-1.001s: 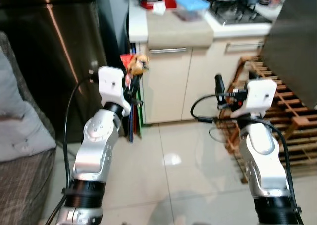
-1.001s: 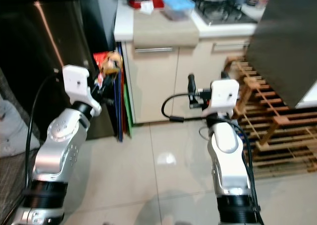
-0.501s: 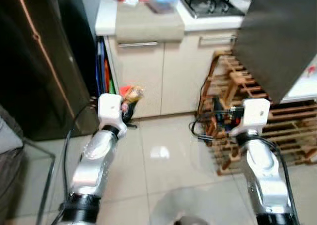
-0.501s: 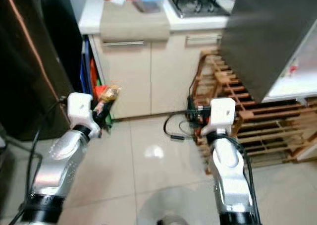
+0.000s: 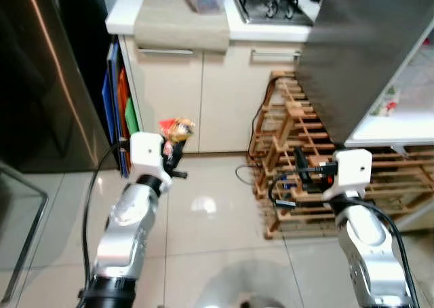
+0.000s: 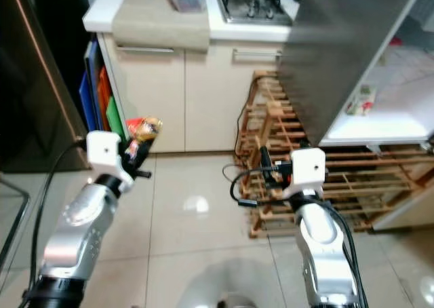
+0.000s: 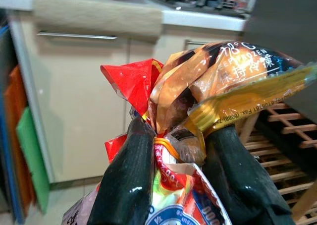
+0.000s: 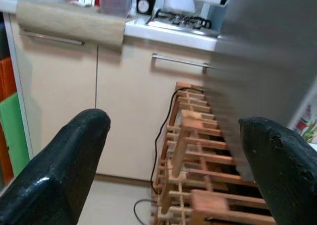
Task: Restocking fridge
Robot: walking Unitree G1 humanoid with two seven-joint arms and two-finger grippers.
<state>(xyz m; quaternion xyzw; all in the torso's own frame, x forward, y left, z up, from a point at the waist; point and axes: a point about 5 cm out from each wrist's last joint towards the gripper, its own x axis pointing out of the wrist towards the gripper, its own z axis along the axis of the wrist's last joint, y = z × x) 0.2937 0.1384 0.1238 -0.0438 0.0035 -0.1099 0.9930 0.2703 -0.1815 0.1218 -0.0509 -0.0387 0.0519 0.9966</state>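
My left gripper (image 7: 173, 150) pinches the packet (image 7: 198, 96) by its twisted neck, right gripper (image 8: 173, 150) wide open and empty; the thin grip could slip near the fridge (image 6: 352, 43).

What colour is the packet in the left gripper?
Mostly orange and red, with a yellow strip: the packet, clearest in the left wrist view.

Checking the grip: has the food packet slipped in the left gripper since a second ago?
No. The food packet stays pinched above the left gripper, beside its white wrist block.
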